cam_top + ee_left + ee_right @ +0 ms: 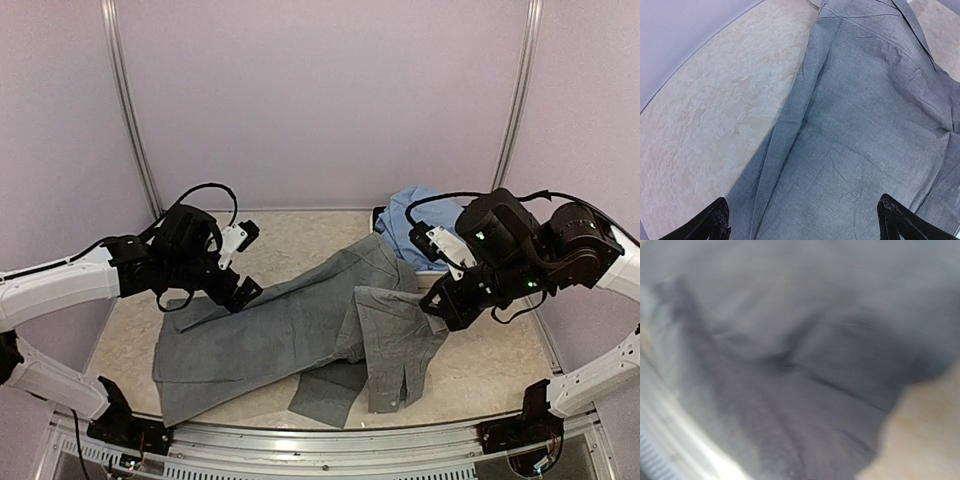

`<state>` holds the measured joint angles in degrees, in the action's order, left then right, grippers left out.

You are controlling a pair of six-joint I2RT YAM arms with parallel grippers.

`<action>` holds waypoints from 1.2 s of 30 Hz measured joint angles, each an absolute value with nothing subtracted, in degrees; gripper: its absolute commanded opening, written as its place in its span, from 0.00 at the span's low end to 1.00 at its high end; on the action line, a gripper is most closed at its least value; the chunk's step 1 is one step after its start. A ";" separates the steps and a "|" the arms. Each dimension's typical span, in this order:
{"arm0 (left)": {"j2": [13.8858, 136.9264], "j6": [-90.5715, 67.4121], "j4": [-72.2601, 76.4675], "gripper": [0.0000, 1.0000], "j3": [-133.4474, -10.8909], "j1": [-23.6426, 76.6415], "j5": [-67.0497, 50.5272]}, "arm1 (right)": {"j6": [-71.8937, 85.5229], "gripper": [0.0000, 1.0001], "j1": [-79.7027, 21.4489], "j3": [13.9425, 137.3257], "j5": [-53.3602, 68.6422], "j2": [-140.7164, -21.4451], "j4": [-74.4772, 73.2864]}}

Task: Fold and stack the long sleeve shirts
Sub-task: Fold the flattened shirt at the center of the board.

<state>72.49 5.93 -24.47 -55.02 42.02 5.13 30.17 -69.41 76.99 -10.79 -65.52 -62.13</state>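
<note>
Right now the grey shirt [290, 340] lies spread on a slant across the table [500, 370], running from the near left corner up toward the far right corner. 1 sleeve is doubled over its right side, with the cuff pointing at the near edge. The light blue shirt [405, 235] sits bunched at the far right corner, just beyond the grey one's far end. I judge it is parked there to wait its turn while the grey one is folded.

My left pincer [243, 268] hangs over the grey shirt's left side edge, spread as wide as it goes and holding nothing. In its wrist view both fingers [715, 222] straddle flat cloth, which suits a drop onto that edge for a fold.

My right pincer [440, 305] is fully closed and is raised high at the shirt's right edge, beside the doubled sleeve. Its wrist view is a grey blur, so I cannot tell whether any cloth is pinched between the jaws. With 2 shirts unfolded and no stack begun, I judge the task is at an early stage.
</note>
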 measured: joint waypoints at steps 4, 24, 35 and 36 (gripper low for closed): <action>72.53 7.20 -25.69 0.98 -54.81 46.44 6.04 | 30.72 0.00 -63.35 76.95 -14.31 -67.24 -66.00; 82.74 -11.88 -27.62 0.89 -52.27 73.38 12.64 | 17.50 0.00 -46.30 76.66 -10.55 -74.46 -61.95; 87.42 -24.71 -36.47 0.77 -52.66 77.45 15.81 | 10.11 0.00 -36.38 76.34 -7.38 -74.87 -58.81; 87.64 -25.19 -37.39 0.76 -52.77 77.45 15.64 | 9.78 0.00 -36.03 76.07 -7.14 -74.87 -58.48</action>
